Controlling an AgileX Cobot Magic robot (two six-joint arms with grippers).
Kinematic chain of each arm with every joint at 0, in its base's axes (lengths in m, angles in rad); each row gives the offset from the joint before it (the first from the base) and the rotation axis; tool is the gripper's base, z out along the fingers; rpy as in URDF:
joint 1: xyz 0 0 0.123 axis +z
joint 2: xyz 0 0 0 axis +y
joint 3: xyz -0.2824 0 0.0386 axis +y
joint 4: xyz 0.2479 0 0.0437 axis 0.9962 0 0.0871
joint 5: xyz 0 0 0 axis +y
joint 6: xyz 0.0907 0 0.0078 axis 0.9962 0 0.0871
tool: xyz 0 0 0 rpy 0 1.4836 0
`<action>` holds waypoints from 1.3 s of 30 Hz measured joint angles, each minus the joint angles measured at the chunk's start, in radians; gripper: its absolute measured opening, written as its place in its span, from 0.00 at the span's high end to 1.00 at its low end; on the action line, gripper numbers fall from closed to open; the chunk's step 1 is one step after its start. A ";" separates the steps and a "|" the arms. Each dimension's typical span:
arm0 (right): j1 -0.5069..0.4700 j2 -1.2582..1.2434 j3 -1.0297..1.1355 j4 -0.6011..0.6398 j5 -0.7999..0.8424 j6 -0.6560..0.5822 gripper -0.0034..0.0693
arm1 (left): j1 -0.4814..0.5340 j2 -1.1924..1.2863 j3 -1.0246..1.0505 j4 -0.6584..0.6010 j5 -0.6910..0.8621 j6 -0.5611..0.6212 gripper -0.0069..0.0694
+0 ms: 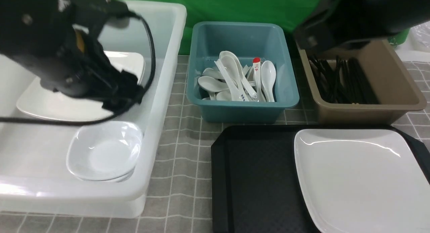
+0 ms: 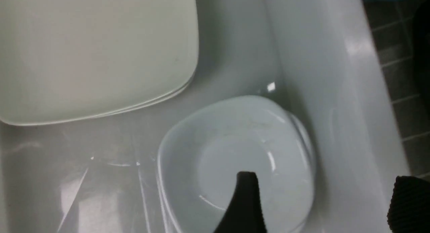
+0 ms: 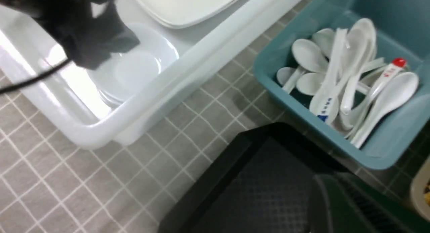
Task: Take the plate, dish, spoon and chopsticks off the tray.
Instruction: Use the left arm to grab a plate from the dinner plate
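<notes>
The large white plate (image 1: 362, 179) lies on the right half of the black tray (image 1: 255, 179); the tray's left half is bare, also in the right wrist view (image 3: 268, 186). My left gripper (image 2: 327, 201) is open and empty, over the white tub, still high above the top small dish (image 2: 235, 152) of a stack at the tub's near right corner (image 1: 104, 150). My right gripper (image 3: 352, 202) shows only as a dark blur; its arm hangs over the brown tub. No single spoon or pair of chopsticks stands apart from those in the tubs.
The white tub (image 1: 164, 102) on the left also holds a stack of large plates (image 1: 57, 105). The teal tub (image 1: 242, 108) holds several white spoons, one red-tipped. The brown tub (image 1: 366, 112) holds black chopsticks. Grey checked cloth lies between tub and tray.
</notes>
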 joint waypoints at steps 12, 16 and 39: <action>-0.272 -0.126 0.105 -0.259 0.148 0.057 0.92 | -0.254 0.122 -0.056 -0.499 -0.133 0.164 0.89; -0.355 -0.255 0.269 -0.264 0.148 0.084 0.92 | -0.294 0.304 -0.157 -0.591 -0.104 0.164 0.90; -0.379 -0.686 0.633 -0.263 0.148 0.129 0.92 | -0.298 0.905 -0.604 -0.564 -0.328 0.166 0.17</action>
